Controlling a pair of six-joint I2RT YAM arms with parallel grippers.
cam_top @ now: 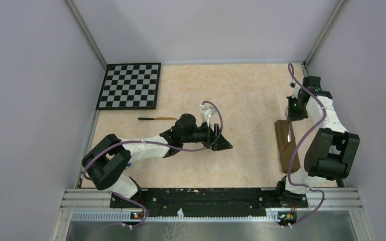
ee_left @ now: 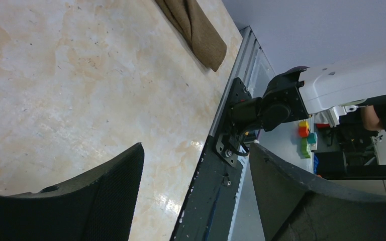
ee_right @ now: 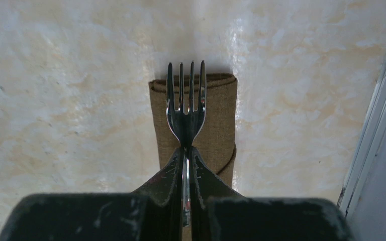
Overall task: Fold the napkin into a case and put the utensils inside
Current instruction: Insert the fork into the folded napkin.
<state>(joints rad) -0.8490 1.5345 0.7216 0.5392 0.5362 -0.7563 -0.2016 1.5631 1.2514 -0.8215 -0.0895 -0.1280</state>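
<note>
The case (cam_top: 285, 148) is a long narrow brown cloth pouch lying at the right of the table. It also shows in the right wrist view (ee_right: 218, 125) and in the left wrist view (ee_left: 196, 30). My right gripper (ee_right: 186, 150) is shut on the handle of a silver fork (ee_right: 186, 108), whose tines lie over the case's folded end. In the top view the right gripper (cam_top: 290, 122) is above the case's far end. The knife (cam_top: 158, 119), dark handle and gold blade, lies on the table left of centre. My left gripper (cam_top: 224, 143) is open and empty (ee_left: 196, 148) at mid-table.
A black-and-white checkerboard (cam_top: 129, 85) lies at the far left corner. The metal rail (cam_top: 211, 198) with the arm bases runs along the near edge. Grey walls close in the table on the left, back and right.
</note>
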